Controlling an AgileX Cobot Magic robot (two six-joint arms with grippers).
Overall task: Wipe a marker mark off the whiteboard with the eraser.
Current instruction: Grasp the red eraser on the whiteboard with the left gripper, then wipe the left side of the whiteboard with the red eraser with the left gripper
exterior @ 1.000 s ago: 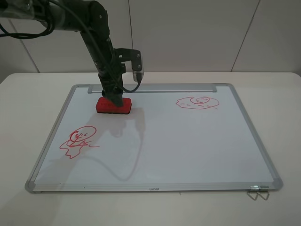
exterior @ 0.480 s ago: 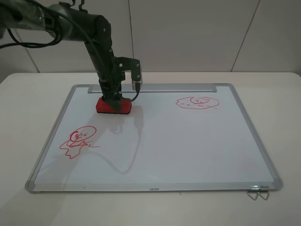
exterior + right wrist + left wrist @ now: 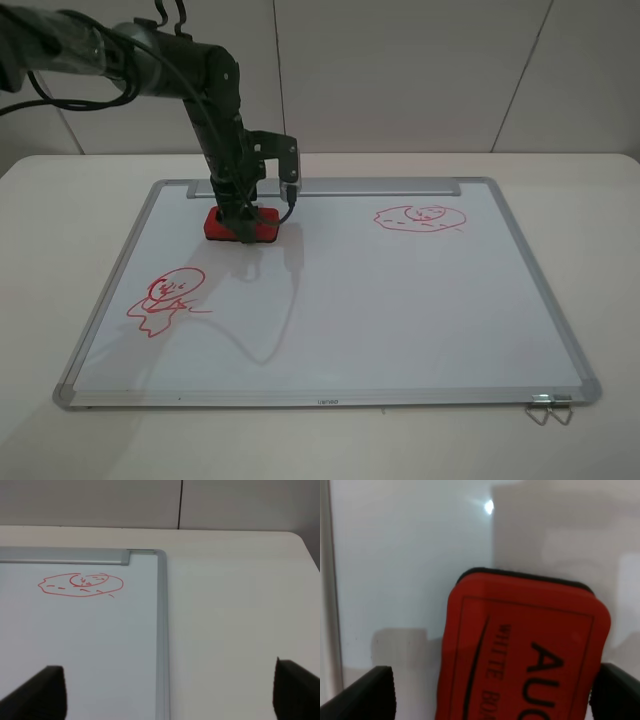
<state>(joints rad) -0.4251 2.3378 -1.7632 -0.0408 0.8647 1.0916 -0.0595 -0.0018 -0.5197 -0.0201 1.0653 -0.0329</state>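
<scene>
Between the left tool's (image 3: 487,695) spread jaws sits the eraser (image 3: 525,650).

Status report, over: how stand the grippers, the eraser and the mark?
Grippers: left gripper open, astride eraser on whiteboard; right gripper open, empty. Task: marker mark unwiped. Way: only bare board between eraser and mark.
</scene>
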